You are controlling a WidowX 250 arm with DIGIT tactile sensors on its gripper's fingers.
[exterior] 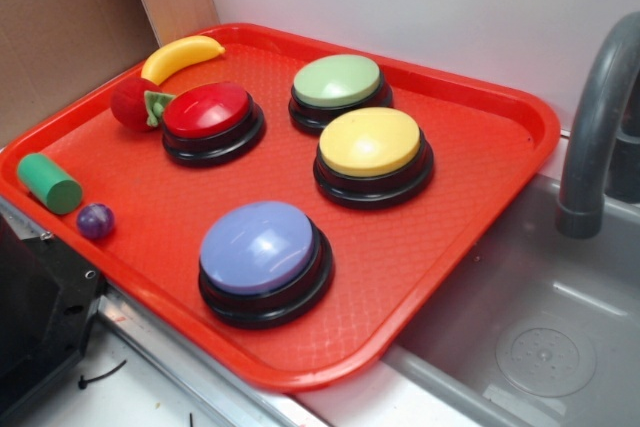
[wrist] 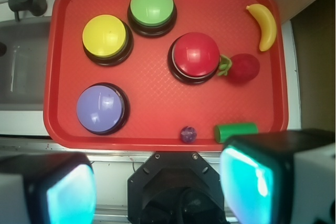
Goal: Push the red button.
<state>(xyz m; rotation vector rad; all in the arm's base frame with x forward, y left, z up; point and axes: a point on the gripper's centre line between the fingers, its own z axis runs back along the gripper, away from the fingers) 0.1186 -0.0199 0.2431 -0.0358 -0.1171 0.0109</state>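
- The wrist view looks straight down past the pincer (wrist: 157,187); its two pale fingers (wrist: 71,192) with glowing teal pads stand wide apart at the bottom edge, holding nothing.
- The exterior view does not show the pincer's fingers, only a black part of the robot at the lower left, but it does show a grey sink (exterior: 520,347) and a curved grey faucet (exterior: 595,117) beside the tray.
- Ahead of the pincer lies a red plastic tray (wrist: 157,103) with a fine waffle texture and a raised rim.
- The red button (wrist: 195,55), a glossy dome on a black round base, sits well ahead of the pincer and slightly right of centre.
- Touching its right side is a small red toy fruit (wrist: 242,68) with a green leaf.
- Farther ahead are the green button (wrist: 152,6) and yellow button (wrist: 105,36); the blue button (wrist: 100,108) is nearer, to the left.
- A yellow toy banana (wrist: 265,24) lies in the far right corner.
- Nearest the pincer are a purple ball (wrist: 188,134) and a green cylinder (wrist: 236,131) on its side.
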